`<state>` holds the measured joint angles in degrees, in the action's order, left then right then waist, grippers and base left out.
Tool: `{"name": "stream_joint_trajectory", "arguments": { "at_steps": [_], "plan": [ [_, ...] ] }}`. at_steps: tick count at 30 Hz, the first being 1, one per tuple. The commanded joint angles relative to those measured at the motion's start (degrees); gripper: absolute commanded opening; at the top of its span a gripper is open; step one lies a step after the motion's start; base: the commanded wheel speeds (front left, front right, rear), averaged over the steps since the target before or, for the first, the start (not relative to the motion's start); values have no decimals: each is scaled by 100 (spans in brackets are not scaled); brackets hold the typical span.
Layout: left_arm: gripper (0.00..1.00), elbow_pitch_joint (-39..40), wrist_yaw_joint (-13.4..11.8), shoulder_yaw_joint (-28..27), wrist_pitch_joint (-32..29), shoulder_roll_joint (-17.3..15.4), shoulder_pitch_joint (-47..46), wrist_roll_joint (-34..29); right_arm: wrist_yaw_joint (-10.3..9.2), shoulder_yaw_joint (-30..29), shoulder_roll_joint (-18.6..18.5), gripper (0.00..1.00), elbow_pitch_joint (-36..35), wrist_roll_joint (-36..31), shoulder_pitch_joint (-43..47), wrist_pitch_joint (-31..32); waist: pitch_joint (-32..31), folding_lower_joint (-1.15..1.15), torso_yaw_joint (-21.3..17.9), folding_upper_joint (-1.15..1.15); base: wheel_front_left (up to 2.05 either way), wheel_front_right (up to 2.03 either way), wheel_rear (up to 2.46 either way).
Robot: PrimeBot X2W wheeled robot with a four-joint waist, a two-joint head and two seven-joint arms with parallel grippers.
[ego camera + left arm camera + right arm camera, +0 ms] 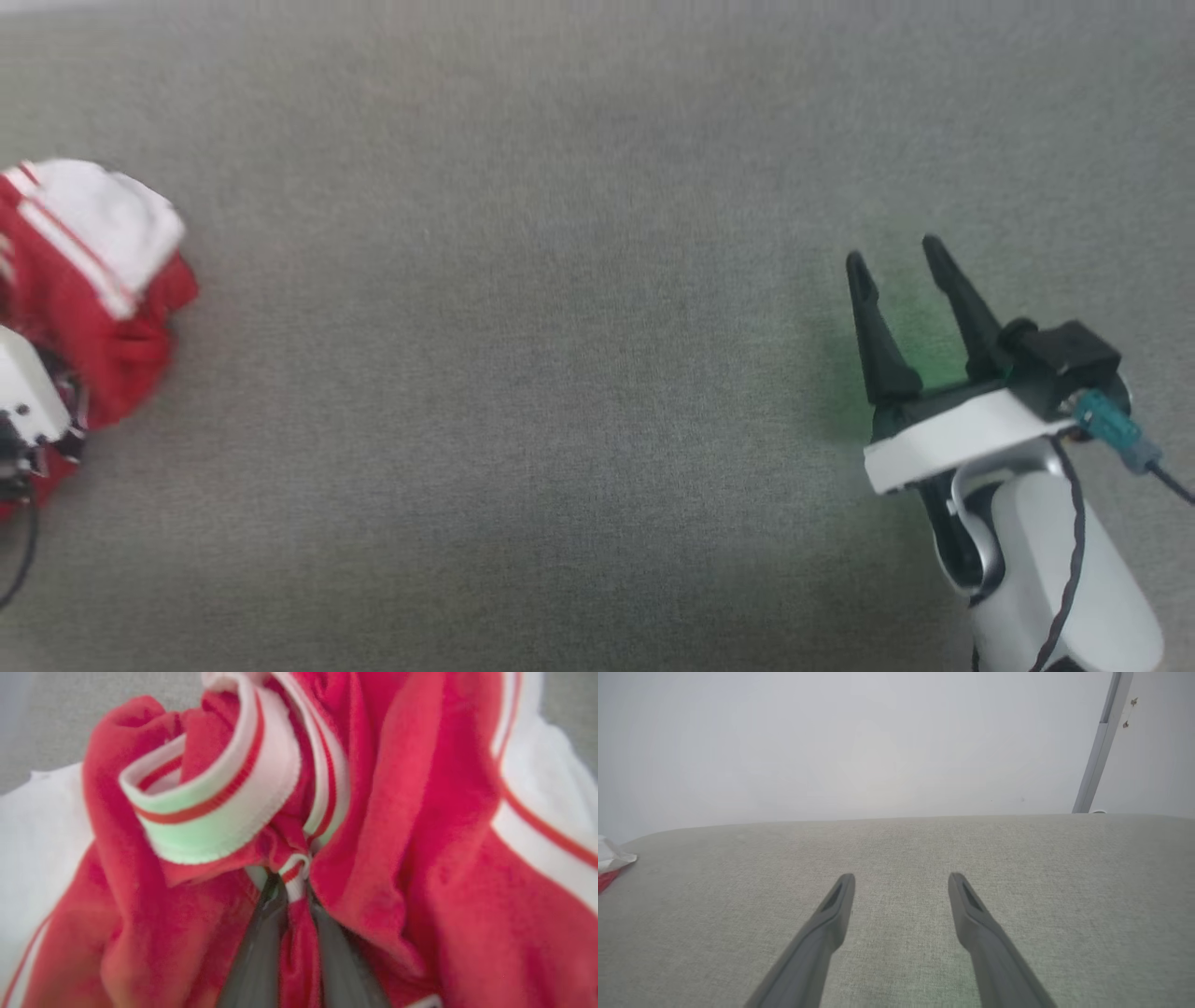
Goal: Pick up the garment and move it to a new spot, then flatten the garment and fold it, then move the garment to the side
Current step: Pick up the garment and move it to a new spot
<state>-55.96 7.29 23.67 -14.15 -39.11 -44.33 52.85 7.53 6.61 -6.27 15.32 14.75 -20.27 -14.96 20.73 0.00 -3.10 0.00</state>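
At four o'clock in the head view, right fingers point(878, 336) spread wide and empty over the grey table point(560, 373), at nine o'clock the bunched garment point(103, 308) (white sleeve uppermost), left fingers point(259, 956) pinched on its red fold.

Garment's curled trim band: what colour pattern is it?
The curled ribbed trim band is white with a thin red stripe; left wrist view shows it best.
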Motion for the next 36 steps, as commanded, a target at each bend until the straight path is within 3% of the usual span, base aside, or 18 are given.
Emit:
{"name": "stream_joint_trajectory", "arguments": {
  "at_steps": [1, 12, 17, 26, 36],
  "plan": [
    [0, 86, 29, 71, 140, 34, 71, -46, -8, -20, 28, 100, 38, 30, 89, -32, -293, 0, 53, 0, 0, 0, 0],
    [0, 1471, 23, 637, 505, -62, -151, -19, -8, -58, 141, 100, 96, 142, 377, -32, -817, 0, -37, 0, 0, 0, 0],
    [0, 2504, 23, 895, 313, 19, -205, 7, -8, -93, 211, 100, 95, 194, 482, -32, -918, 0, -287, 0, 0, 0, 0],
    [0, 4101, 24, 1501, -493, 455, -465, 485, -8, -241, 315, 100, 25, 360, 493, -32, -782, 0, -1005, 0, 0, 0, 0],
    [0, 3789, 24, 2640, -849, 1155, -1149, 444, -7, -137, 341, 100, -35, 928, 360, -31, -338, 0, -2154, 0, 0, 0, 0]
  ]
}}
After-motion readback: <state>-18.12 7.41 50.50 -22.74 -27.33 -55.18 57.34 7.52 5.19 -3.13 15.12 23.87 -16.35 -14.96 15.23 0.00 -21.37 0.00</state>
